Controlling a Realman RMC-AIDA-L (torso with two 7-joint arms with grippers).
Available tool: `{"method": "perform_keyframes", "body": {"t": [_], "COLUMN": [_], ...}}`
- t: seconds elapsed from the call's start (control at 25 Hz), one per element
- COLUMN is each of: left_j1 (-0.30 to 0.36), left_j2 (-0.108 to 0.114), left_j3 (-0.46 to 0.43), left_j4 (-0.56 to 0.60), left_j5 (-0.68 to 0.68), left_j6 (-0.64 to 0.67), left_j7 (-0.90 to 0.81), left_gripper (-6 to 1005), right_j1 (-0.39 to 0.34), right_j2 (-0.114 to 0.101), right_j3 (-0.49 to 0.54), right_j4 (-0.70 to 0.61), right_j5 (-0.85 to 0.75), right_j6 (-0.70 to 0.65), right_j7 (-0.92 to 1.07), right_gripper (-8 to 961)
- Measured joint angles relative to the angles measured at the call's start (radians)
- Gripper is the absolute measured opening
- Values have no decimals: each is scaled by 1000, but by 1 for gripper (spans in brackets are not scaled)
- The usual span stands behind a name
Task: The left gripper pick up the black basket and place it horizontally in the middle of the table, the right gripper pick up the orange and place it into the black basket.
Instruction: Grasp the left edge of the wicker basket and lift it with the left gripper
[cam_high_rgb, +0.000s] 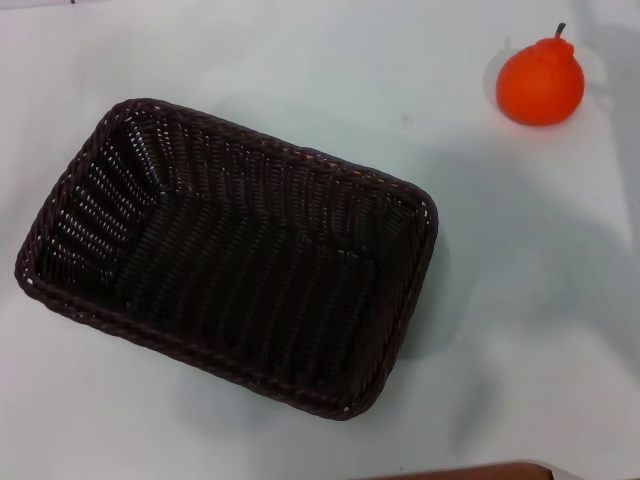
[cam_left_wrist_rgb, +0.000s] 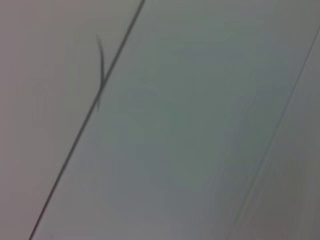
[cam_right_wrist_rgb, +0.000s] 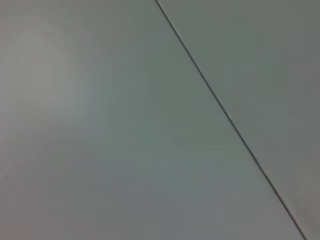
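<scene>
The black basket lies on the white table left of centre in the head view, empty and turned at a slant, its long side running from upper left to lower right. The orange stands upright at the far right, apart from the basket, its dark stem pointing up. Neither gripper shows in any view. Both wrist views show only a pale flat surface crossed by a thin dark line.
A brown strip shows at the bottom edge of the head view. Bare table lies between the basket and the orange and to the right of the basket.
</scene>
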Motion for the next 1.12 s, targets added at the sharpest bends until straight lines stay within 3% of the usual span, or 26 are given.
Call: {"method": "perform_keyframes", "body": {"t": [0.12,0.16,0.2,0.36,0.48,0.68,0.92,1.12], "left_j1": [-6,-6,-8,-32,-81,-124,-185,-205], "left_j2": [10,10,20,36,36,14,-31,-40], "left_j3": [25,25,51,104,209,313,331,373], "left_j4": [187,187,284,451,559,593,589,575], "left_j5": [160,160,233,379,562,721,856,904], "left_j6": [23,23,57,168,248,241,212,199], "left_j7": [-174,-174,-258,-391,-508,-585,-602,-645], "left_gripper": [715,744,774,896,895,893,889,888], "right_j1": [4,4,5,9,20,28,23,15], "right_j2": [0,0,0,0,0,0,0,0], "right_j3": [0,0,0,0,1,1,2,24], "right_j4": [0,0,0,-3,-4,-3,0,0], "right_j5": [0,0,0,0,0,0,0,0], "right_j6": [5,5,7,25,47,56,56,56], "right_j7": [0,0,0,0,0,0,0,0], "right_gripper": [808,808,808,808,808,808,808,808]}}
